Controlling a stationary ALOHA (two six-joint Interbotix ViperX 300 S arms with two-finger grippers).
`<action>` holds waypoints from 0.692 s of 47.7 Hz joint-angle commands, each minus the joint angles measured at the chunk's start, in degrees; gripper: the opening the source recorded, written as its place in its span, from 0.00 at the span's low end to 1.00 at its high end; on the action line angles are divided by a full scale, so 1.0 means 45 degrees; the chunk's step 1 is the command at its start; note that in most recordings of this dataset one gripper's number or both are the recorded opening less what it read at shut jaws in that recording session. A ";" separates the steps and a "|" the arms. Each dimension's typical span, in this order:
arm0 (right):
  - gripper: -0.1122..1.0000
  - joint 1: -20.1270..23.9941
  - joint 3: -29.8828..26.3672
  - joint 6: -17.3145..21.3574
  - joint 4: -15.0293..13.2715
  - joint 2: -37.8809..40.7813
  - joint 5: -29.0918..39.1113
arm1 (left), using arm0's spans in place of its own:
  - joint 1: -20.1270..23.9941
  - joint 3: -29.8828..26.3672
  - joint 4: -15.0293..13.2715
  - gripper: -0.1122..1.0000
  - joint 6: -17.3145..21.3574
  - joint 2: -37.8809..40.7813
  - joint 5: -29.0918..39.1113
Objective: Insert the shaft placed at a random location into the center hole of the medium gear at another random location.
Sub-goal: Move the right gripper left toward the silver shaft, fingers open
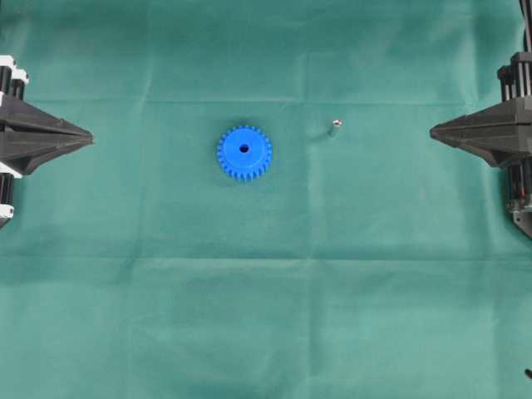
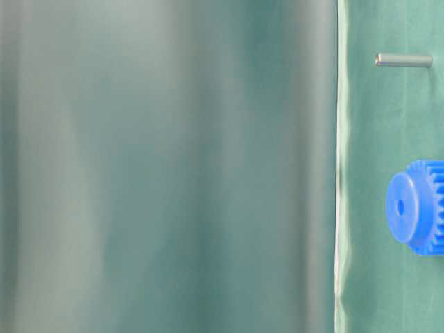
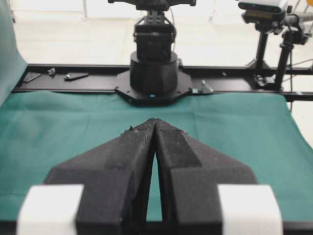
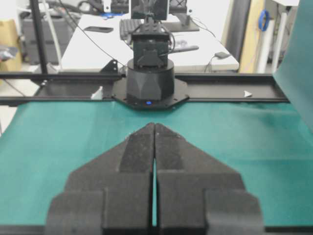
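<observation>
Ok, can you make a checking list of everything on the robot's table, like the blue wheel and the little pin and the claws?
Surface: green cloth, creased, covering the table.
Job's things: medium gear lying flat, center hole empty; shaft standing apart to its right, not inserted.
Clutter: nothing seen on the cloth.
Grippers: left gripper shut, empty, at the left edge; right gripper shut, empty, at the right edge.
Cables: some behind the desk beyond the black rail.
Surroundings: camera stand past the cloth.
</observation>
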 commanded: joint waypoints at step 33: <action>0.62 -0.1738 -0.0156 0.0020 0.0020 0.4355 -0.2129 | -0.0020 -0.0449 0.0137 0.10 -0.0156 0.0215 0.0059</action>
